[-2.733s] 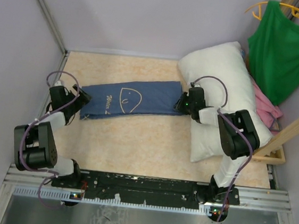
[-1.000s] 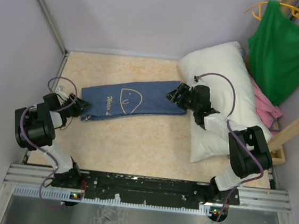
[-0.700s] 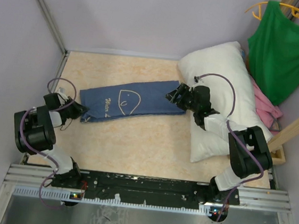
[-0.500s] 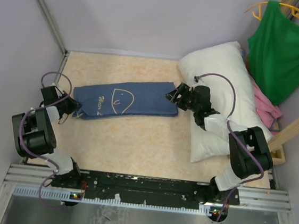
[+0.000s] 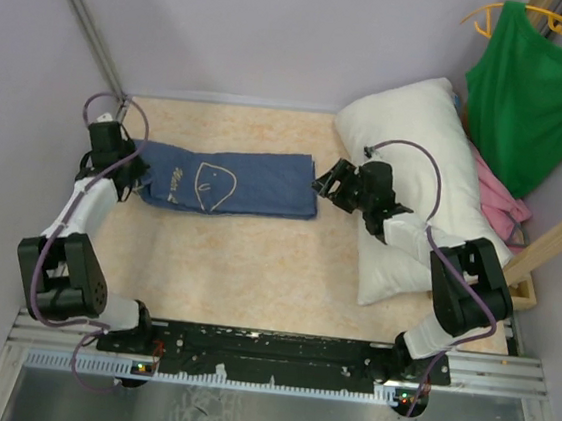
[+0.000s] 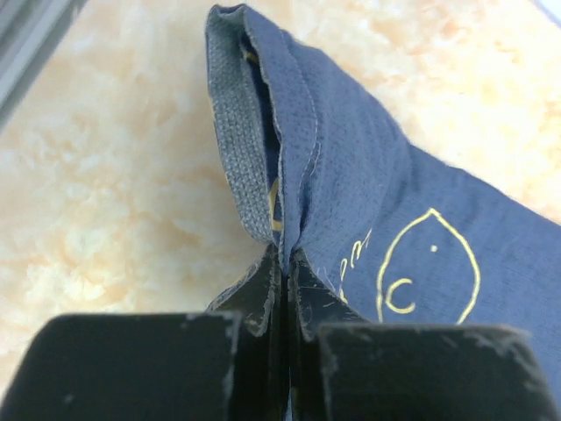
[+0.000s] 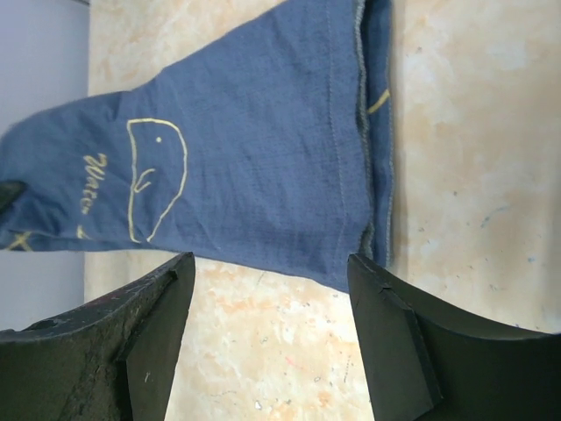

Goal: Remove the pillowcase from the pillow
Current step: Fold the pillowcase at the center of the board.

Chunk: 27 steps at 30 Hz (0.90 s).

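The denim blue pillowcase (image 5: 229,179) with a yellow whale drawing lies flat on the table, apart from the white pillow (image 5: 420,175) at the right. My left gripper (image 5: 132,177) is shut on the pillowcase's left end; in the left wrist view the cloth (image 6: 351,193) rises pinched between the closed fingers (image 6: 263,294). My right gripper (image 5: 326,188) stands open just right of the pillowcase's right edge (image 7: 372,140), over bare table, holding nothing. Its arm lies across the pillow.
A green tank top (image 5: 530,91) hangs at the back right above a pink garment (image 5: 503,204) and a wooden frame (image 5: 543,248). Grey walls close the back and left. The metal rail (image 5: 286,352) with the arm bases runs along the near edge.
My left gripper has shut on the pillowcase's left end and swung toward the back left, dragging the cloth left, away from the pillow. The right gripper has opened and risen.
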{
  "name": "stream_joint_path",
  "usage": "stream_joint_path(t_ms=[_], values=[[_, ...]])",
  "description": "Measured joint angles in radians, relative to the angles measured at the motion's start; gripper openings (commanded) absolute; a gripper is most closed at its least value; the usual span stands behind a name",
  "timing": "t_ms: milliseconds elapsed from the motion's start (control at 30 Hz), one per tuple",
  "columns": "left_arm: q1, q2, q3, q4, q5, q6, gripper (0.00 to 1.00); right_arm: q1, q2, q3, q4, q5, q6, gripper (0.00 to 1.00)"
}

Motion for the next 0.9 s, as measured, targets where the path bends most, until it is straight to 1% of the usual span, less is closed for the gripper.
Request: stream_joint_path(t_ms=[133, 300, 433, 600, 700, 900], values=[[-0.105, 0.001, 0.142, -0.106, -0.084, 0.064, 0.0, 0.0, 0.0, 0.034, -0.088, 0.041, -0.002, 0.74], [-0.282, 0.057, 0.33, -0.217, -0.19, 0.134, 0.0, 0.0, -0.005, 0.079, -0.195, 0.113, -0.008, 0.8], [-0.439, 0.17, 0.488, -0.298, -0.278, 0.183, 0.0, -0.002, -0.03, 0.1, -0.271, 0.163, -0.008, 0.83], [-0.612, 0.347, 0.682, -0.401, -0.389, 0.242, 0.0, -0.022, -0.061, 0.105, -0.329, 0.18, -0.007, 0.86], [-0.692, 0.439, 0.765, -0.44, -0.435, 0.277, 0.0, -0.04, -0.065, 0.113, -0.351, 0.186, -0.007, 0.87], [-0.807, 0.57, 0.886, -0.487, -0.475, 0.333, 0.0, -0.058, -0.07, 0.117, -0.375, 0.192, 0.001, 0.89]])
